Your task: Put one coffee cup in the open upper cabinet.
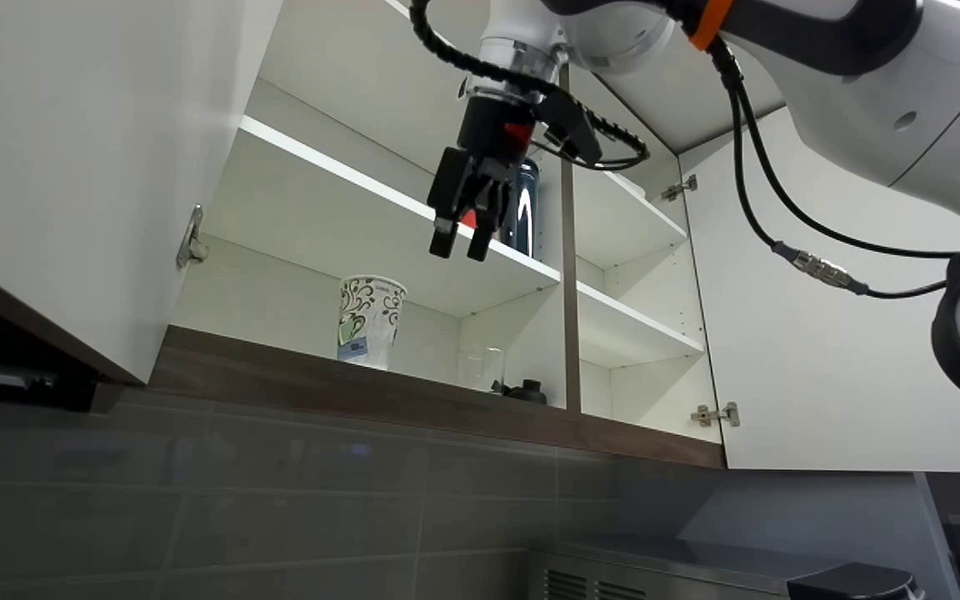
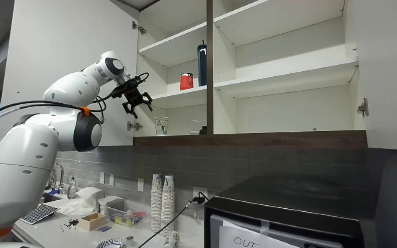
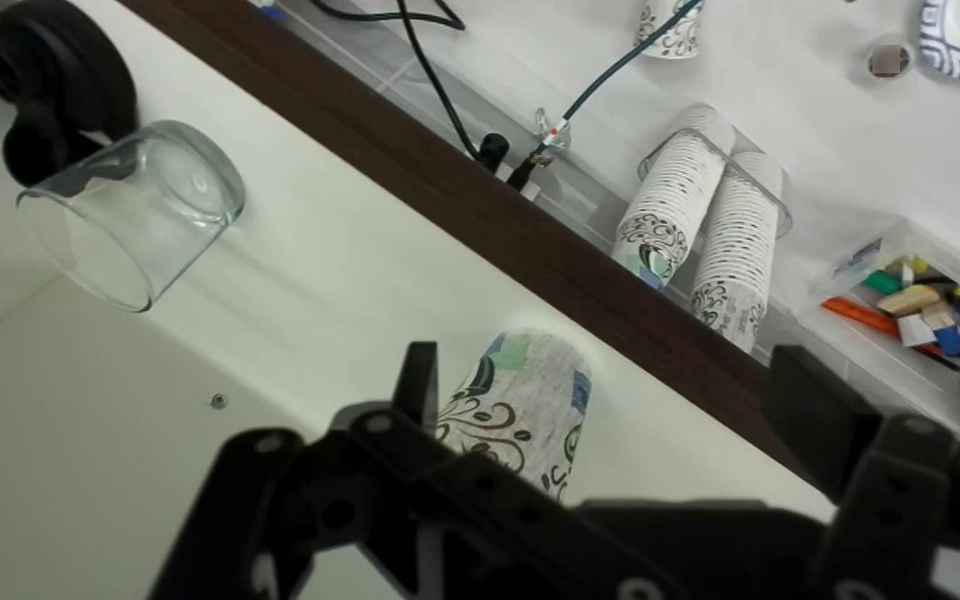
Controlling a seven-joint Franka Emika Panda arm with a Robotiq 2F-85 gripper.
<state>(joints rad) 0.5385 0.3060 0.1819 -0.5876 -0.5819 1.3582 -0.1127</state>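
In the open upper cabinet (image 2: 291,106), if the arm (image 2: 29,162) were raised too close, the shelf (image 2: 181,98) could be struck. The jaws are spread, with nothing gripped; by a careless turn, the dark bottle (image 2: 202,65) on that shelf might be toppled. The coffee cup (image 3: 522,396) is seen upright on the cabinet's bottom surface (image 3: 338,275), near the wooden front edge (image 3: 455,187) and apart from the jaws, so the placing is judged done. Being probably light, it could be tipped over that edge if brushed by a low sweep. Were it driven sideways, the glass (image 3: 134,217) might be caught, and the black spouted piece (image 3: 76,67) beside the glass pushed along.
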